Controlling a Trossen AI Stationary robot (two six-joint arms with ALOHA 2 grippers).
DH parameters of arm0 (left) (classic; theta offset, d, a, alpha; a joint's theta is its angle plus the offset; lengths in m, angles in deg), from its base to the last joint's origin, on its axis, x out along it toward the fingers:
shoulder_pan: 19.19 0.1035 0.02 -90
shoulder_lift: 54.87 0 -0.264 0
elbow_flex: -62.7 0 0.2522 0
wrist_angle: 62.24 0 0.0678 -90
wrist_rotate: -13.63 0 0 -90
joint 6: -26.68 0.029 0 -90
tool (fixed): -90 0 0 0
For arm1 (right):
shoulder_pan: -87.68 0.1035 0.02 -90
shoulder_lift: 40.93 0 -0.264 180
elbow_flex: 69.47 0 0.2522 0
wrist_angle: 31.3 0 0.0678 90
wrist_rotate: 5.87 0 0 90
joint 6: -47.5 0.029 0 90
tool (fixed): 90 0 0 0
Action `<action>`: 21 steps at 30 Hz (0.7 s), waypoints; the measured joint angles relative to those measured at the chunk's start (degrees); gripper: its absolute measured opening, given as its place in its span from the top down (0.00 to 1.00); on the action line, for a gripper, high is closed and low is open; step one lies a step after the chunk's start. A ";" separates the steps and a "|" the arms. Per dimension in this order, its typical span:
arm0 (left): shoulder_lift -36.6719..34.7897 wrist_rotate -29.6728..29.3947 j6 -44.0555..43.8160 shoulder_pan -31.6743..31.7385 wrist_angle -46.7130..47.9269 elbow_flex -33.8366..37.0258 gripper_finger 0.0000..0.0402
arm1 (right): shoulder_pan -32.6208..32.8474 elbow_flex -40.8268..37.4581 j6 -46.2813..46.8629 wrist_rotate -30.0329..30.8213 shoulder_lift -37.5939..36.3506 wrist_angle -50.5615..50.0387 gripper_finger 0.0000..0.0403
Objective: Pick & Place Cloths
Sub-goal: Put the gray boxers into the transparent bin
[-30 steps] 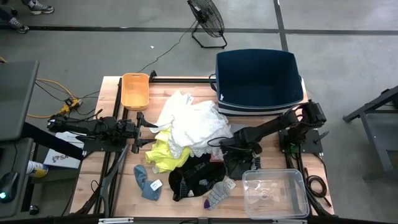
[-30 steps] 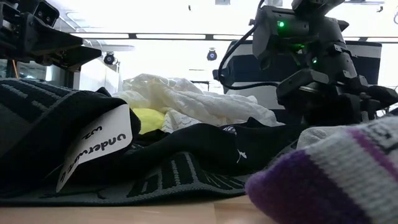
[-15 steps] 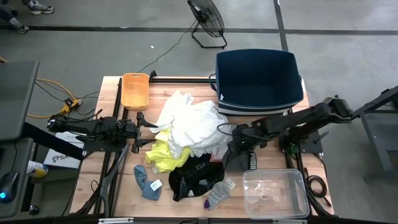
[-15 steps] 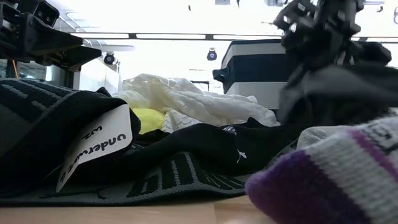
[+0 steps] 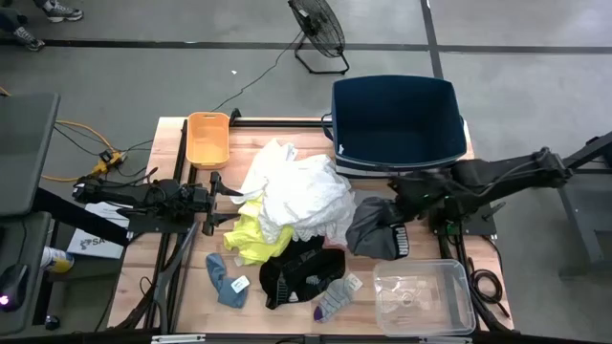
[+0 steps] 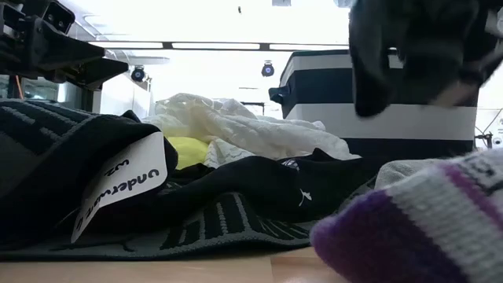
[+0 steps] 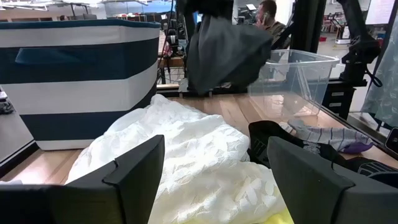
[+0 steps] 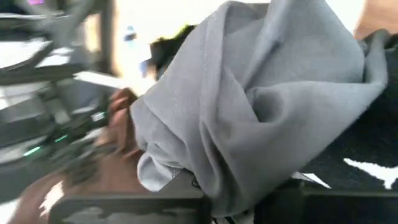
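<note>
**Kid:** What is the right end effector (image 5: 413,196) doing?

**Me:** It is pinched tight on a dark grey cloth (image 5: 376,229). The cloth is off the surface (image 5: 172,277) and hangs in the air, just in front of the navy tub (image 5: 397,119) and above the spot between the pile and the clear box (image 5: 423,296).

**Kid:** So which step is that?

**Me:** I think it is the carry. The cloth is picked up but not put down yet. Next the arm needs to swing over the navy tub, if that is where cloths go, and let go once the whole cloth is over the rim.

**Kid:** Which way does the cloth point?

**Me:** It hangs down from the pinch. From above, its long way runs from the end effector toward the pile and the near edge. It is bunched, with a white logo on the low end.

**Kid:** And the other arm?

**Me:** The left end effector (image 5: 212,199) waits at the left side, fingers spread wide, holding nothing. It points at the white cloth (image 5: 301,191). The neon yellow cloth (image 5: 251,239) and the black cloth (image 5: 301,270) lie nearby.
</note>
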 joint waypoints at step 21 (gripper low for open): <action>0.00 0.01 -0.01 -0.02 -0.02 0.00 0.30 | 9.14 0.11 26.05 -12.00 -6.94 1.97 0.97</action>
